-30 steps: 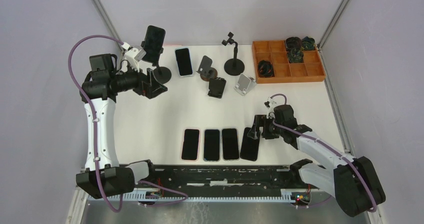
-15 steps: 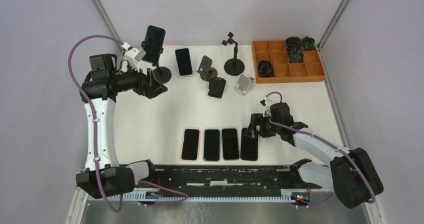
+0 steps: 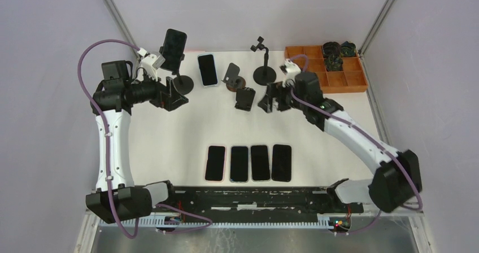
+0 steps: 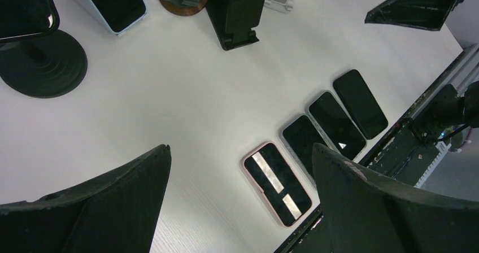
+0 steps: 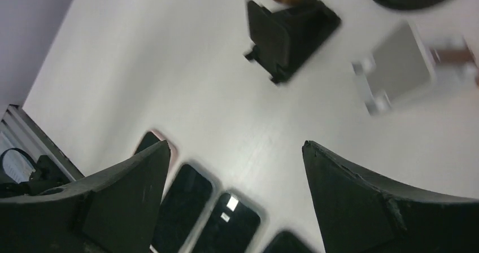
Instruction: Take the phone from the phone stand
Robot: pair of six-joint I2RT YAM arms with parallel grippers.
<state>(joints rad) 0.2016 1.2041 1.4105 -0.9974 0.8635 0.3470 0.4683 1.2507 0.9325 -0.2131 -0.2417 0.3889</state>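
A black phone (image 3: 173, 48) stands upright, clamped on a black phone stand (image 3: 182, 84) with a round base, at the far left of the table. My left gripper (image 3: 176, 99) hovers open just in front of that base, holding nothing. In the left wrist view the phone (image 4: 22, 7) and stand base (image 4: 42, 64) sit at the top left, away from the open gripper (image 4: 241, 147). My right gripper (image 3: 271, 101) is open and empty above the small stands at the far middle. In its wrist view the right gripper (image 5: 236, 143) spans bare table.
Several phones (image 3: 248, 162) lie in a row near the front edge. One more phone (image 3: 208, 69) rests propped up at the back. A black stand (image 3: 244, 99), brown stand (image 3: 233, 78), tall clamp stand (image 3: 262, 66) and silver stand (image 5: 395, 66) cluster there. An orange tray (image 3: 339, 79) sits back right.
The right gripper left the fourth phone flat at the right end of the row, then rose and swung to the far middle by the stands. The left arm has not moved.
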